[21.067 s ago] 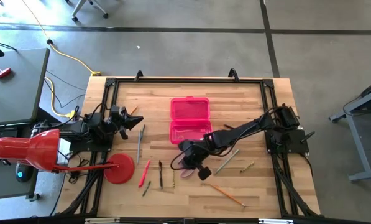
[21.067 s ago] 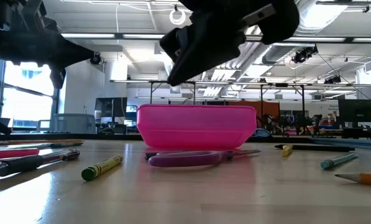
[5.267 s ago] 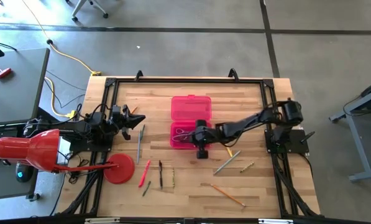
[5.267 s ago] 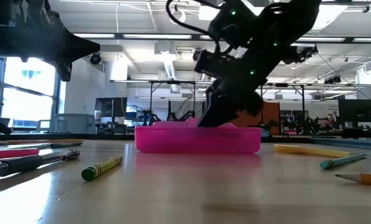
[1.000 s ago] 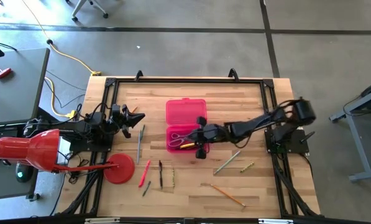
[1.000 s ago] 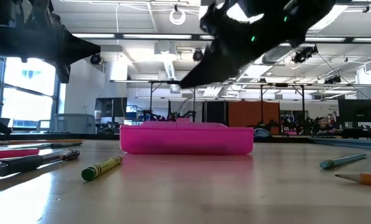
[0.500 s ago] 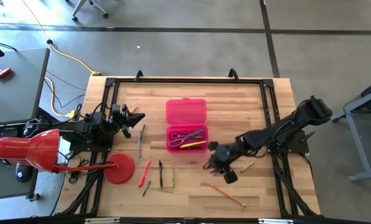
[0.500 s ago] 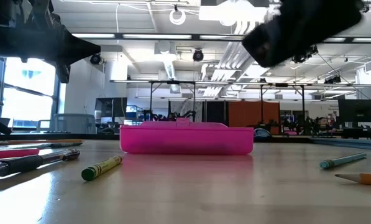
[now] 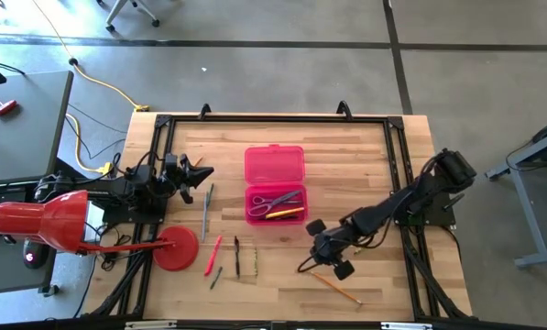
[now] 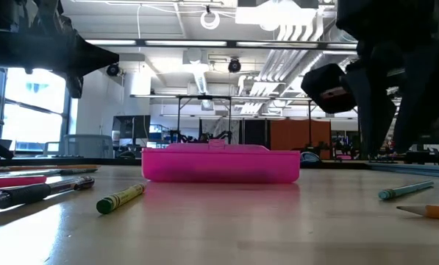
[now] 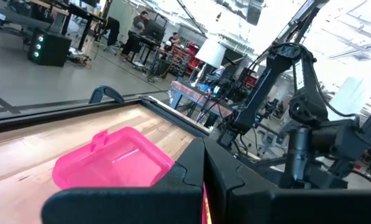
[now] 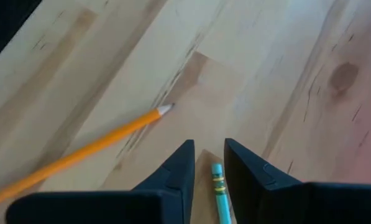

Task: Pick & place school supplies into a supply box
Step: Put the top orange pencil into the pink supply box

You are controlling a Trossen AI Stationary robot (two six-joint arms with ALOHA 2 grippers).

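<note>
The pink supply box (image 9: 275,183) lies open mid-table, its lid toward the far edge. Purple scissors (image 9: 275,199) and a yellow pencil (image 9: 285,213) lie in its tray. My right gripper (image 9: 310,258) is low over the table, near-right of the box. It is open, one finger on each side of a teal pencil's end (image 12: 217,185) without touching it. An orange pencil (image 12: 79,155) lies just beyond. My left gripper (image 9: 198,172) waits shut at the table's left edge. In the low view the box (image 10: 220,163) rests flat and the teal pencil (image 10: 404,190) lies to the right.
Loose on the table left of the box: a grey pen (image 9: 205,209), a red pen (image 9: 213,255), a black pen (image 9: 237,257) and a green crayon (image 10: 120,197). A red round disc (image 9: 177,247) sits near-left. A yellow-green crayon (image 9: 363,246) lies by the right arm.
My right gripper has left the box's near side, swung toward the table's near-right and come down over the teal pencil. The scissors and the yellow pencil are now in the tray. The box has shifted a little to the left.
</note>
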